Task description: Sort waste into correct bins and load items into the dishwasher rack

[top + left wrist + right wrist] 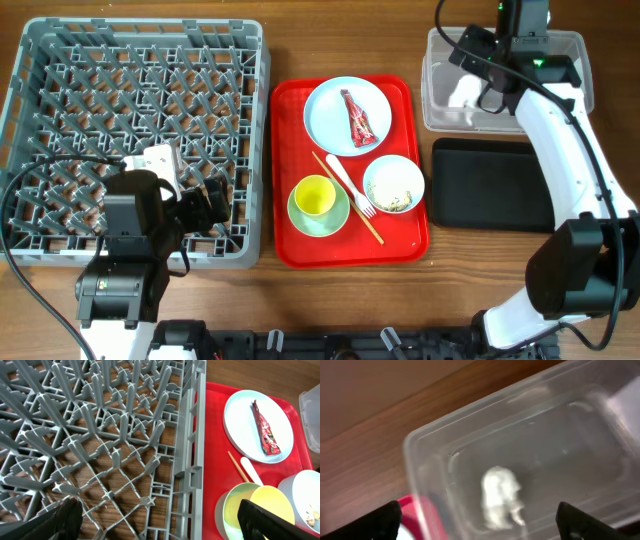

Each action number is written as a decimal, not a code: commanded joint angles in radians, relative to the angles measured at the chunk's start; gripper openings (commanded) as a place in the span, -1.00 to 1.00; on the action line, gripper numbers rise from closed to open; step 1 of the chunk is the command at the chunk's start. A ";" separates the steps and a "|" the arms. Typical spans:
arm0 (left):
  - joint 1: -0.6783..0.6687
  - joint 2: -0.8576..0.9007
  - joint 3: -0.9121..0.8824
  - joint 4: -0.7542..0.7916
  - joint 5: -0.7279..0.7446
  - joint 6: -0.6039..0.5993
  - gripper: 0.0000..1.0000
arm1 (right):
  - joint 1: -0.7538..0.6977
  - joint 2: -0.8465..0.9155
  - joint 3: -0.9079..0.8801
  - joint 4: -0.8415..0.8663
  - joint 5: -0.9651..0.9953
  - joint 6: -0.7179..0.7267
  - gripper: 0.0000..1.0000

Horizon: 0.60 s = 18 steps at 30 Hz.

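The left gripper (161, 522) hangs low over the near right corner of the grey dish rack (140, 28), with its jaws spread wide and touching nothing. Right of the rack, a red tray (290, 200) sits on the wooden table (330, 35). At the tray's far end a pale blue plate (325, 115) carries a red wrapper (360, 118). Nearer, a yellow cup (315, 196) stands in a green bowl (335, 222). Beside it a wooden chopstick (347, 197) and a white fork (350, 187) lie slantwise, and then comes a white bowl (394, 184) with food scraps in it. Further right, a clear bin (435, 90) holds a crumpled white wad (501, 495). The right gripper (480, 527) hovers above this bin with its jaws wide apart and nothing gripped. A black box (490, 185) lies just in front of the bin.
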 commanded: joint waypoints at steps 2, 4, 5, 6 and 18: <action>0.003 -0.003 0.020 0.001 0.015 -0.001 1.00 | 0.076 0.013 0.005 -0.029 -0.388 -0.170 0.95; 0.003 -0.003 0.020 0.001 0.015 -0.001 1.00 | 0.164 0.014 -0.012 -0.047 -0.354 -0.218 0.88; 0.003 -0.003 0.020 0.001 0.015 -0.001 1.00 | 0.225 0.016 -0.039 -0.032 -0.287 -0.219 0.87; 0.003 -0.003 0.020 0.001 0.015 -0.002 1.00 | 0.274 0.026 -0.061 -0.018 -0.223 -0.219 0.88; 0.003 -0.002 0.020 0.000 0.015 -0.001 1.00 | 0.439 0.376 -0.072 0.074 -0.063 -0.084 0.37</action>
